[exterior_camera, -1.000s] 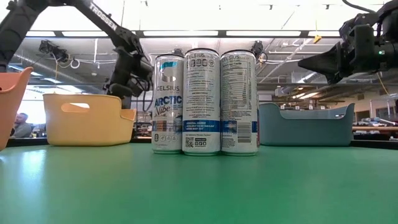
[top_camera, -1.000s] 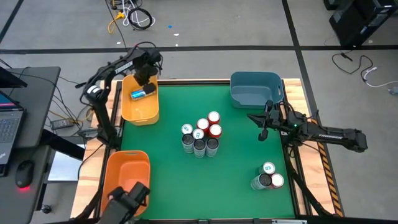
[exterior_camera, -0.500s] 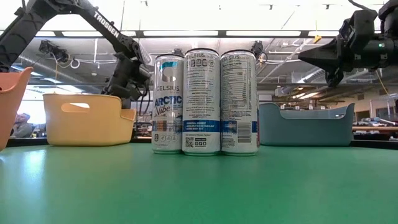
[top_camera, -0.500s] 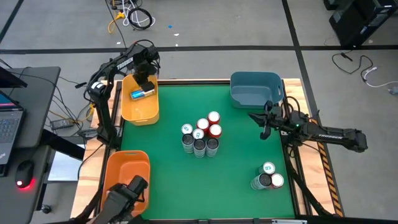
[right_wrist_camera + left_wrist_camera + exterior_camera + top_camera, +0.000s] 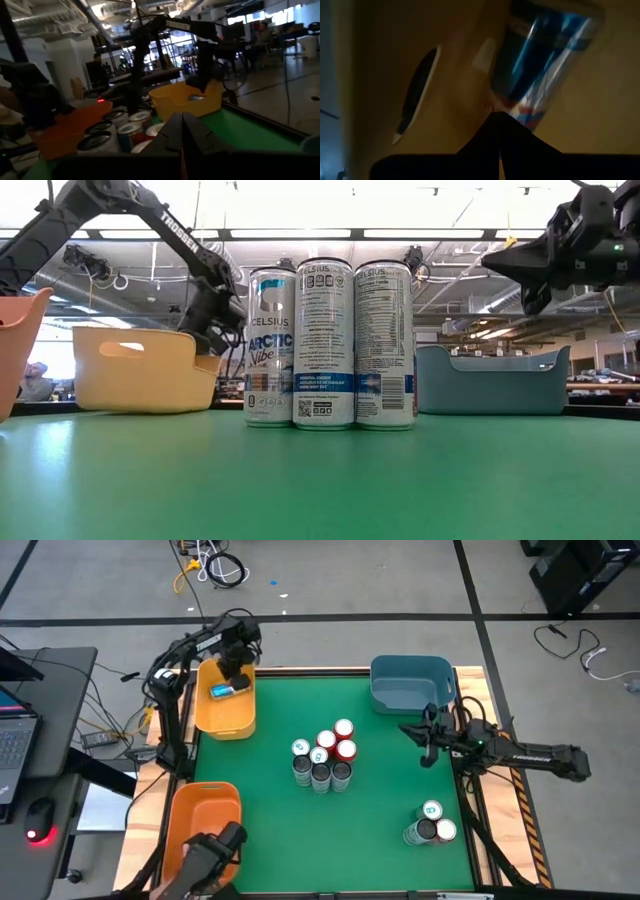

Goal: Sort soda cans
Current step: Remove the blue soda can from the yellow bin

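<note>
A blue-and-silver soda can (image 5: 222, 691) lies on its side in the yellow bin (image 5: 222, 718) at the table's far left. My left gripper (image 5: 238, 668), shut, reaches down into that bin, its tips (image 5: 498, 116) right beside the can (image 5: 540, 65). Several red, dark grey and teal-topped soda cans (image 5: 322, 755) stand upright mid-table. Three more (image 5: 431, 825) stand near the front right. My right gripper (image 5: 424, 745) is shut and hovers level at the table's right side, holding nothing. My left gripper comes steeply from above into the yellow bin with shut fingers. Its fingertips (image 5: 498, 116) stand right at the lying can's lower end (image 5: 520, 106). I cannot tell whether they touch it.
A blue bin (image 5: 410, 685) stands at the far right and an orange bin (image 5: 205, 815) at the near left. In the low view three tall cans (image 5: 330, 345) stand close in front, with the yellow bin (image 5: 145, 370) and blue bin (image 5: 490, 380) behind them.
My left gripper has sunk lower into the yellow bin, toward the lying can, staying shut. My right gripper has rolled about its own axis without leaving its place. The cans have not moved.
</note>
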`<action>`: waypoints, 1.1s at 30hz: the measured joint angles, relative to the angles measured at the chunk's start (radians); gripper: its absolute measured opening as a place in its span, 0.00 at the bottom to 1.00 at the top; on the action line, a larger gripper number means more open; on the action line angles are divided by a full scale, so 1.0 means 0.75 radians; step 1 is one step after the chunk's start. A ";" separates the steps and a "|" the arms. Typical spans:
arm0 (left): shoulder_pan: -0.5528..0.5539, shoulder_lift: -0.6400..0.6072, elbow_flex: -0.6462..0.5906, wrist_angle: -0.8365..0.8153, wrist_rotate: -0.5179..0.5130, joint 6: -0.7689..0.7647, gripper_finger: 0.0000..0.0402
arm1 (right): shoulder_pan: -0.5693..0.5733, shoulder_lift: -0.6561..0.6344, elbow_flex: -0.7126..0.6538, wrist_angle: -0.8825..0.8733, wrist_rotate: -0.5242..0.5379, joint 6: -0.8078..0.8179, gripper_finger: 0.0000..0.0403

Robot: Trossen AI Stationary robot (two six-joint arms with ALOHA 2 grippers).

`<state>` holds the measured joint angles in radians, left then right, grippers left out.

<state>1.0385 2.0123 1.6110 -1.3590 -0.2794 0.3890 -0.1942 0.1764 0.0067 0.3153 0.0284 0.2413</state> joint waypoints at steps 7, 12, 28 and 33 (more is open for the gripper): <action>-0.092 0.004 0.018 0.044 0.006 0.035 0.00 | 0.034 0.001 0.000 0.011 0.001 0.000 0.00; -0.135 0.004 0.044 0.065 0.073 0.035 0.00 | 0.059 0.009 0.016 0.020 0.001 -0.001 0.00; -0.284 -0.005 0.407 0.017 0.187 0.063 0.00 | 0.138 0.484 0.417 0.017 0.003 -0.138 0.00; -0.328 -0.060 0.532 -0.104 0.203 -0.030 0.00 | 0.165 0.678 0.601 -0.036 0.003 -0.206 0.00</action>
<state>0.7923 1.9675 2.0097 -1.4374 -0.1271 0.3663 -0.0705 0.6846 0.4572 0.2886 0.0307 0.0867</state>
